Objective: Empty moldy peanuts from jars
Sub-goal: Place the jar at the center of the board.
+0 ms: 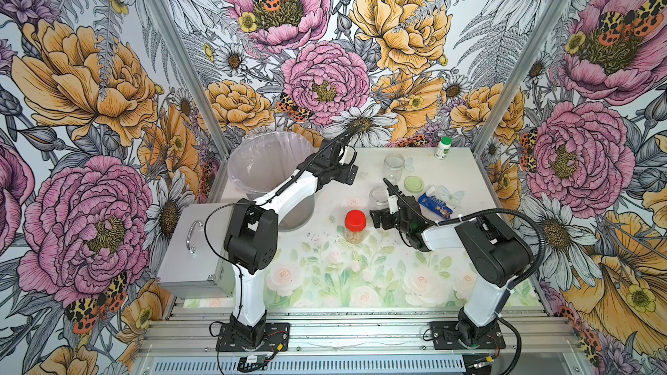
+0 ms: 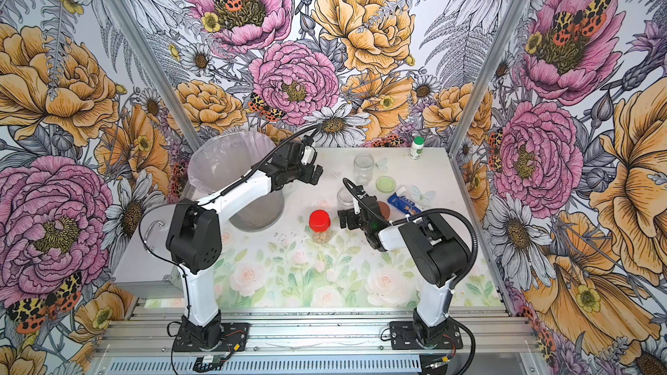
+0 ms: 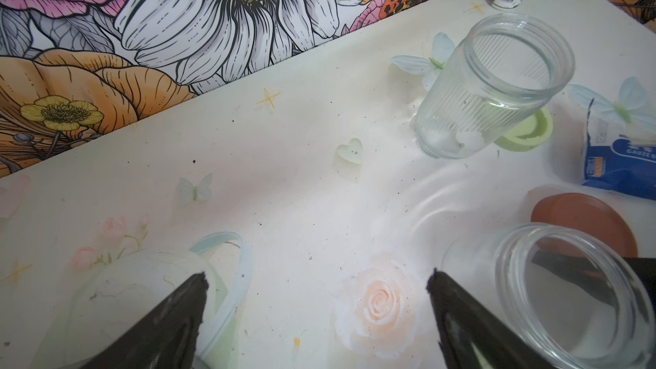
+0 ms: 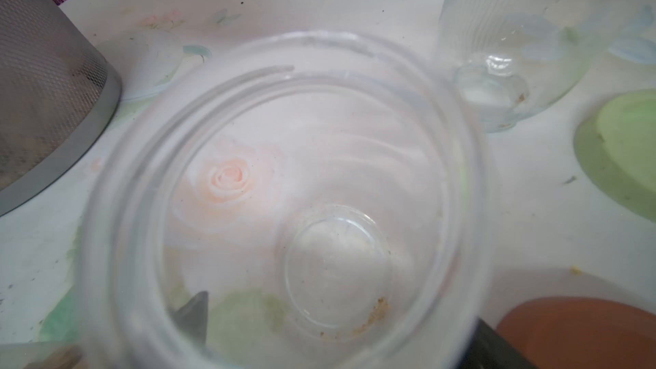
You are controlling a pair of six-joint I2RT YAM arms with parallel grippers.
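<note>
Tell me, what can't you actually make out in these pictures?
- Bin contents: cloudy liner and the left arm cover them in both top views.
- Brown lid: cut off by the right wrist view's edge, mostly behind the right arm in top views.
- Peanuts under the red lid: too small in both top views to show mold.
- Right gripper: whether it touches the empty jar; blurred glass fills its wrist view.

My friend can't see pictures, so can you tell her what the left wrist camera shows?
The left arm's open black pincer hovers over a flowery table, holding nothing. Ahead stands an empty ribbed jar with a light green lid partly hidden behind it. Nearer, a second jar, open and empty, stands by a brown lid and a blue packet.
</note>
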